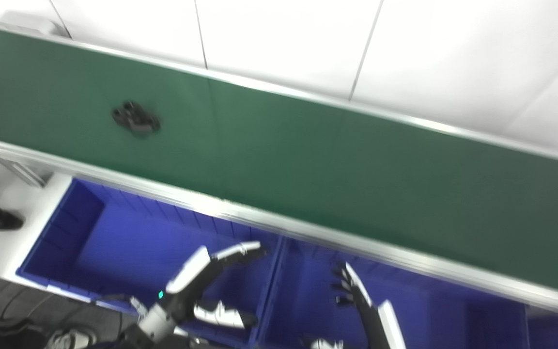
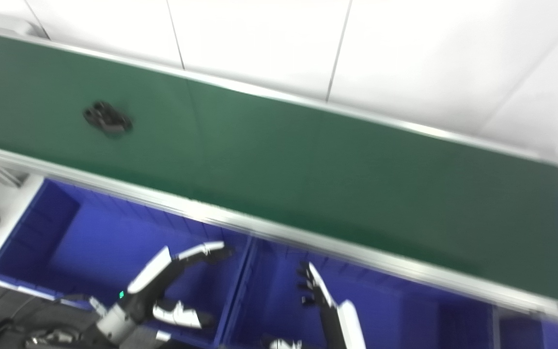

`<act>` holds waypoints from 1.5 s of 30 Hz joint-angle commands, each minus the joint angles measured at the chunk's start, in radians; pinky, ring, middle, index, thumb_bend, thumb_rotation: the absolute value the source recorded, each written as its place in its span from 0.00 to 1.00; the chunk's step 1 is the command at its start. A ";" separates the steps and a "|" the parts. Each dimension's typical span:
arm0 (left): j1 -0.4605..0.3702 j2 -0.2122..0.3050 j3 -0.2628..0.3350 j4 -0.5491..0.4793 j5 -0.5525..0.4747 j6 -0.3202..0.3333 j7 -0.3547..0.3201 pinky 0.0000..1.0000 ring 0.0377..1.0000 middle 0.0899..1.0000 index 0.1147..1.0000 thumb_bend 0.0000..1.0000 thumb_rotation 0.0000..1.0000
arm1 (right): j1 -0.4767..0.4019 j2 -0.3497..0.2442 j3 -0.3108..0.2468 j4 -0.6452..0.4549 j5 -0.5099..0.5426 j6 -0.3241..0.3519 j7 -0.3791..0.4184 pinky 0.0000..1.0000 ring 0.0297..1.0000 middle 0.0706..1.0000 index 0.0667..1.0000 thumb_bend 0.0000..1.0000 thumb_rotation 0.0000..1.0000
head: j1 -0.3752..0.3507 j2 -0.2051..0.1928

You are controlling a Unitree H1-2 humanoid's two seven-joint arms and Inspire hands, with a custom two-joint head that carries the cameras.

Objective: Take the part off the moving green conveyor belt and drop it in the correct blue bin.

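waiting to grab: part (image 1: 135, 118) rides the belt (image 1: 337, 160) untouched, left hand (image 1: 201, 286) and right hand (image 1: 356, 291) both open, empty, low over the bins (image 1: 85, 228). everything's left.

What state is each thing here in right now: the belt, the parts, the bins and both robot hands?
Green conveyor belt: carrying one part.
Black part: lying on the belt, untouched.
Second black part: resting on the white surface left of the bins.
Left blue bin: looks empty.
Right blue bin: no part visible inside.
Left robot hand: open, above the left bin.
Right robot hand: open, holding nothing.
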 commanded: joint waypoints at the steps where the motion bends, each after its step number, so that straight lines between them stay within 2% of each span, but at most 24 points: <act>1: -0.009 0.003 0.005 -0.009 0.014 -0.016 0.003 0.73 0.78 0.81 0.81 0.76 0.64 | 0.001 -0.002 -0.002 -0.014 0.014 -0.065 -0.001 0.69 0.81 0.88 0.95 0.75 0.24 | 0.000 -0.008; 3: -0.012 0.001 0.002 -0.005 0.018 -0.016 0.009 0.73 0.78 0.81 0.81 0.77 0.63 | 0.002 -0.001 -0.004 -0.012 0.014 -0.065 -0.002 0.69 0.81 0.87 0.95 0.75 0.24 | 0.000 -0.008; 5: -0.016 -0.001 -0.004 0.003 0.022 -0.016 0.017 0.72 0.78 0.81 0.80 0.76 0.63 | 0.000 -0.002 -0.005 -0.002 0.010 -0.076 -0.007 0.69 0.81 0.87 0.95 0.75 0.24 | -0.014 -0.033; 6: -0.017 -0.001 -0.006 0.006 0.023 -0.016 0.020 0.72 0.78 0.80 0.80 0.77 0.63 | -0.002 -0.002 -0.005 0.004 0.009 -0.082 -0.010 0.70 0.81 0.87 0.95 0.75 0.24 | -0.014 -0.033; 7: -0.018 -0.003 -0.009 0.011 0.022 -0.016 0.023 0.72 0.77 0.80 0.80 0.77 0.63 | -0.003 -0.002 -0.006 0.011 0.005 -0.087 -0.013 0.70 0.82 0.87 0.95 0.75 0.23 | -0.013 -0.053; 8: -0.019 -0.004 -0.012 0.015 0.021 -0.016 0.026 0.72 0.77 0.80 0.80 0.77 0.63 | -0.004 -0.002 -0.007 0.015 0.001 -0.092 -0.015 0.69 0.81 0.87 0.95 0.75 0.24 | -0.013 -0.053; 9: -0.020 -0.007 -0.015 0.022 0.023 -0.016 0.032 0.72 0.77 0.80 0.80 0.77 0.63 | -0.006 -0.001 -0.009 0.026 -0.003 -0.098 -0.018 0.69 0.81 0.87 0.95 0.75 0.24 | -0.007 -0.082; 10: -0.021 -0.010 -0.017 0.027 0.024 -0.016 0.037 0.71 0.76 0.79 0.79 0.78 0.63 | -0.008 -0.001 -0.011 0.033 -0.006 -0.104 -0.021 0.68 0.80 0.87 0.94 0.75 0.25 | -0.007 -0.082; 11: -0.022 -0.015 -0.019 0.036 0.026 -0.016 0.044 0.69 0.76 0.79 0.78 0.79 0.63 | -0.010 0.000 -0.013 0.043 -0.002 -0.111 -0.021 0.67 0.80 0.87 0.94 0.75 0.26 | 0.010 -0.110; 16: -0.040 -0.028 -0.049 0.072 0.031 -0.016 0.076 0.67 0.74 0.78 0.77 0.79 0.63 | -0.020 0.003 -0.027 0.086 0.023 -0.147 -0.021 0.68 0.81 0.87 0.94 0.75 0.24 | 0.048 -0.154; 22: -0.061 -0.026 -0.082 0.093 0.025 -0.016 0.101 0.67 0.75 0.78 0.76 0.78 0.63 | -0.019 0.011 -0.039 0.085 0.010 -0.142 -0.022 0.67 0.80 0.85 0.93 0.76 0.22 | 0.044 -0.162; 23: -0.063 -0.027 -0.085 0.093 0.026 -0.016 0.107 0.66 0.74 0.77 0.76 0.78 0.63 | -0.019 0.012 -0.040 0.085 0.007 -0.144 -0.023 0.67 0.80 0.85 0.92 0.76 0.18 | 0.044 -0.162; 26: -0.069 -0.028 -0.094 0.098 0.024 -0.016 0.116 0.66 0.74 0.77 0.76 0.78 0.63 | -0.017 0.015 -0.045 0.083 0.010 -0.154 -0.027 0.67 0.80 0.85 0.91 0.75 0.16 | 0.039 -0.157; 34: -0.077 -0.033 -0.102 0.101 0.031 -0.016 0.126 0.66 0.74 0.78 0.75 0.78 0.64 | -0.009 0.023 -0.069 0.064 0.028 -0.173 -0.039 0.69 0.81 0.86 0.90 0.75 0.14 | 0.047 -0.153; 39: -0.081 -0.032 -0.099 0.102 0.023 -0.016 0.115 0.66 0.74 0.78 0.76 0.78 0.63 | 0.012 0.032 -0.084 -0.027 -0.003 -0.166 -0.068 0.70 0.80 0.86 0.89 0.74 0.14 | 0.039 -0.148; 45: -0.086 -0.028 -0.106 0.101 0.027 -0.016 0.126 0.67 0.75 0.78 0.76 0.78 0.64 | 0.010 0.028 -0.090 -0.170 0.034 -0.176 -0.055 0.68 0.80 0.85 0.89 0.73 0.14 | 0.015 -0.142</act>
